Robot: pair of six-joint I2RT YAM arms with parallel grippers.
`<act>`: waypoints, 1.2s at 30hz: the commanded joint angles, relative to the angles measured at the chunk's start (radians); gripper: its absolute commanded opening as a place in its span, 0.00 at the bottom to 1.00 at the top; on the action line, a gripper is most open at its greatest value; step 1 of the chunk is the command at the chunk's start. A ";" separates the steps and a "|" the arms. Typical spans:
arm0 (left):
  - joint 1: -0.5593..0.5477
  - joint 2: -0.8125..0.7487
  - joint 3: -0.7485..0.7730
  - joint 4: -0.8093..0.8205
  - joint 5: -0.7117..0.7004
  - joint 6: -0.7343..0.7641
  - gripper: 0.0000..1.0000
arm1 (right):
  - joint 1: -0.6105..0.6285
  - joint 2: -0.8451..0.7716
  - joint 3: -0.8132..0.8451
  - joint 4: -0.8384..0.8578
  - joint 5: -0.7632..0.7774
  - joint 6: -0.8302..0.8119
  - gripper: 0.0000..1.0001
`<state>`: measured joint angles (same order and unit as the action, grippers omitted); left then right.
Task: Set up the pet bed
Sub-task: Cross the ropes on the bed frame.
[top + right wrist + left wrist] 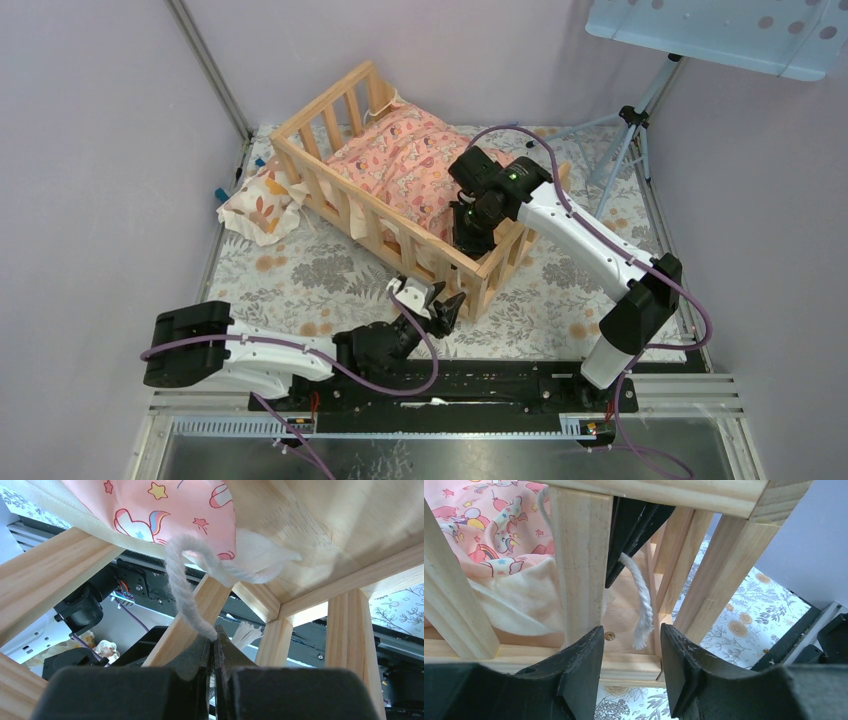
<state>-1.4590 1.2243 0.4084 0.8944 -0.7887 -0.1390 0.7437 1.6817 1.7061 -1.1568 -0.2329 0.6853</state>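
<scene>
The bed (327, 100) stands slantwise in the middle of the flowered cloth (300, 280), one short end toward the arm bases and the other toward the back wall. A pink cushion (410, 160) lies inside it, filling most of the base. A small leaf-print pillow (262, 205) lies outside the bed, against its left long rail near the far end.

The right gripper (215, 647) reaches down inside the bed at its near end. Its fingers are pressed together on a white cord (182, 585) that runs from the cushion's corner, and the cord's loose end hangs down between the bed's slats.

The left gripper (631, 640) is outside the bed, low by the near corner, and points in at the rail. Its fingers (584, 665) stand partly apart with a clear gap and hold nothing. From the left wrist view the frayed cord end dangles just beyond that gap, behind the slats; whether it touches either finger cannot be told
</scene>
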 commanded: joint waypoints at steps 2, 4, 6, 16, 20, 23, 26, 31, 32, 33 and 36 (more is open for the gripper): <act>0.019 -0.036 0.068 -0.017 0.125 -0.087 0.46 | 0.021 -0.025 -0.011 -0.004 -0.031 -0.004 0.00; 0.016 -0.036 0.073 -0.027 0.130 -0.093 0.46 | 0.021 -0.025 -0.014 0.000 -0.033 -0.002 0.00; 0.015 -0.031 0.076 -0.024 0.133 -0.090 0.42 | 0.021 -0.025 -0.014 0.000 -0.034 -0.002 0.00; 0.015 0.010 0.078 0.007 0.088 -0.064 0.44 | 0.021 -0.026 -0.020 0.002 -0.035 -0.001 0.00; 0.015 0.043 0.092 0.029 0.068 -0.038 0.46 | 0.021 -0.026 -0.019 0.002 -0.037 0.001 0.00; 0.017 0.072 0.109 0.038 0.055 -0.024 0.45 | 0.021 -0.026 -0.019 0.003 -0.037 0.000 0.00; 0.021 0.091 0.113 0.067 0.053 -0.012 0.43 | 0.022 -0.028 -0.020 0.003 -0.037 0.001 0.00; 0.029 0.111 0.121 0.087 0.045 -0.005 0.38 | 0.022 -0.031 -0.028 0.005 -0.039 0.001 0.00; 0.029 0.112 0.120 0.091 0.043 -0.004 0.34 | 0.021 -0.031 -0.028 0.006 -0.038 0.001 0.00; 0.029 0.112 0.119 0.094 0.042 -0.002 0.30 | 0.021 -0.031 -0.028 0.007 -0.037 0.001 0.00; 0.029 0.105 0.112 0.095 0.039 -0.004 0.11 | 0.022 -0.031 -0.032 0.015 -0.035 -0.001 0.00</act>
<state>-1.4330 1.3331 0.4892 0.9092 -0.7513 -0.1459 0.7441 1.6817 1.6867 -1.1389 -0.2314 0.6857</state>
